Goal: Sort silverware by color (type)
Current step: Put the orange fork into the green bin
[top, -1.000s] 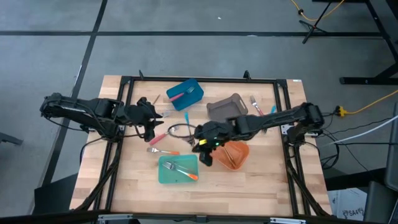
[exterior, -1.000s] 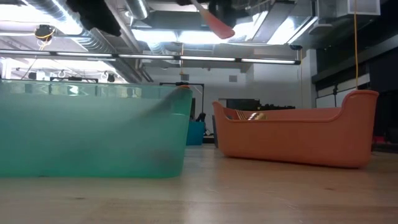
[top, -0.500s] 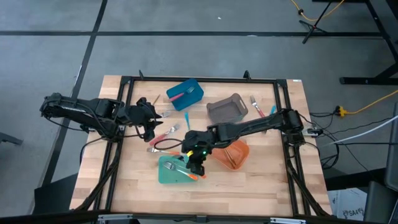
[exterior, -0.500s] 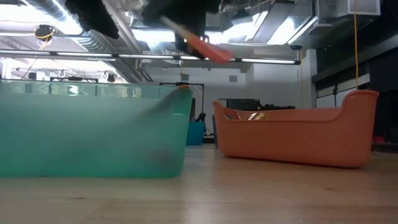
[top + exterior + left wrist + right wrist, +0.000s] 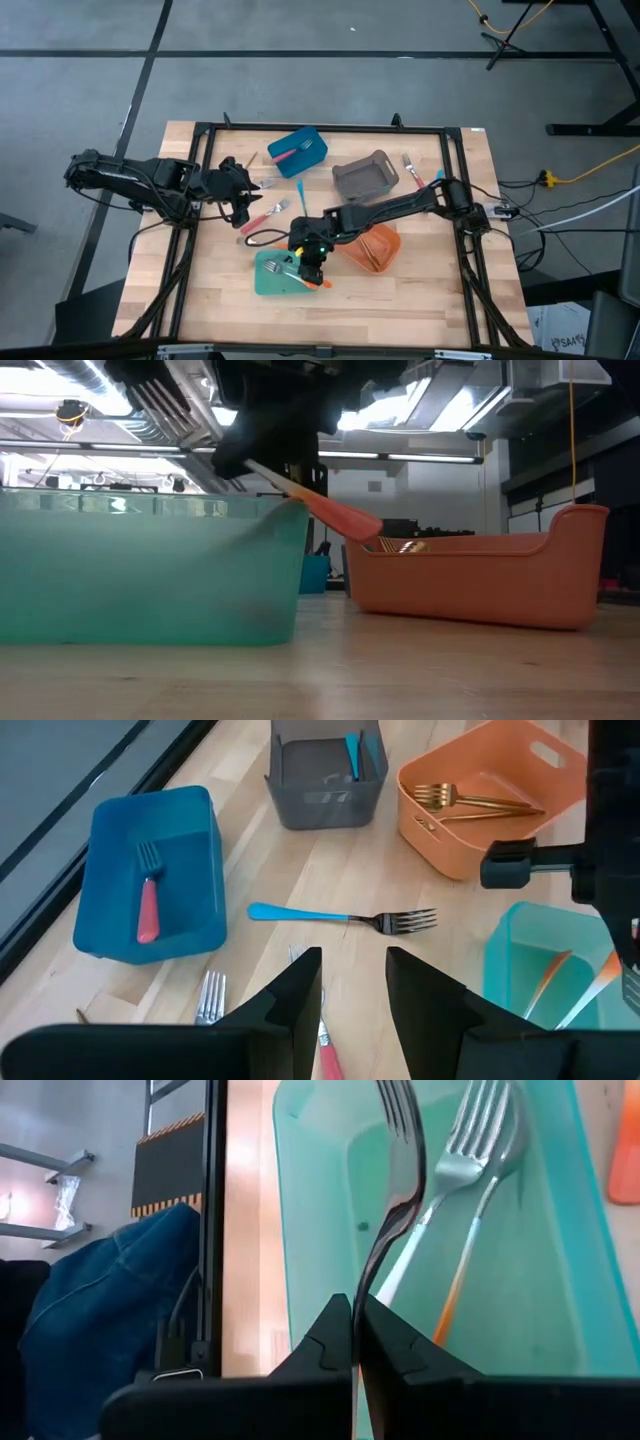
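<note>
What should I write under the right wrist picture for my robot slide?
Right gripper shut on an orange-handled fork, holding it over the teal bin with another fork inside.

Right gripper [image 5: 309,262] holds a fork [image 5: 385,1210] over the bin [image 5: 262,283] left of another bin [image 5: 389,243]

Robot lab; bare ceiling ducts [image 5: 150,420], strip lights, concrete floor [image 5: 80,80].
</note>
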